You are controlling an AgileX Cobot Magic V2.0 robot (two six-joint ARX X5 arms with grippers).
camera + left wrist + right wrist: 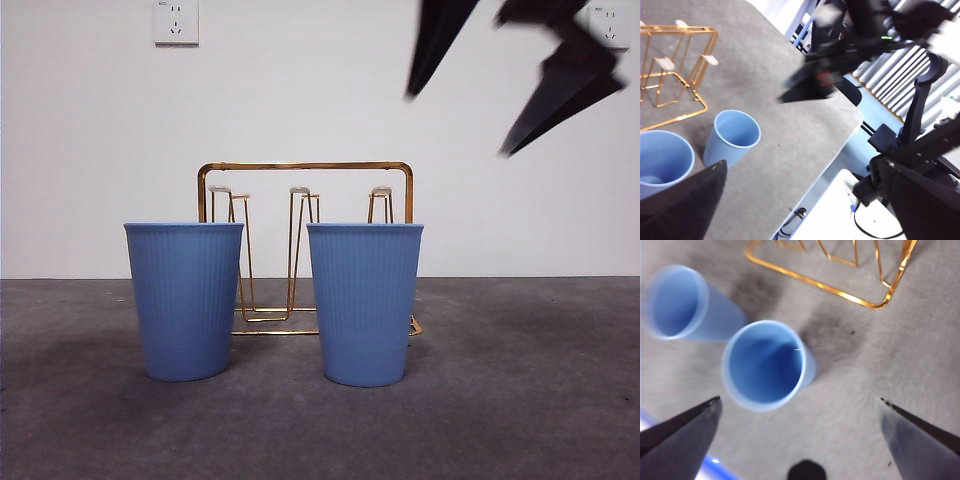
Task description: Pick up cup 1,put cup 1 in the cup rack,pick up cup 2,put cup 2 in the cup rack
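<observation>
Evenly and softly lit; faint diffuse shadows on the grey felt tabletop (520,400) beneath the two ribbed blue plastic cups (185,300) (365,305). Motion-blurred: black gripper jaws at upper right in front view, right wrist view partly. Bright glints along the gold wire rack (840,292).

A grey table (520,400) spans the near ground. Two white wall sockets sit high on the far wall, one left (176,22), one right (608,24).

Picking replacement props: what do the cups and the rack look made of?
The two blue cups look like matte plastic, going by their fine vertical ribbing and dull, glare-free surface. The cup rack looks like thin, glossy gold-coloured metal wire with bright highlights.
</observation>
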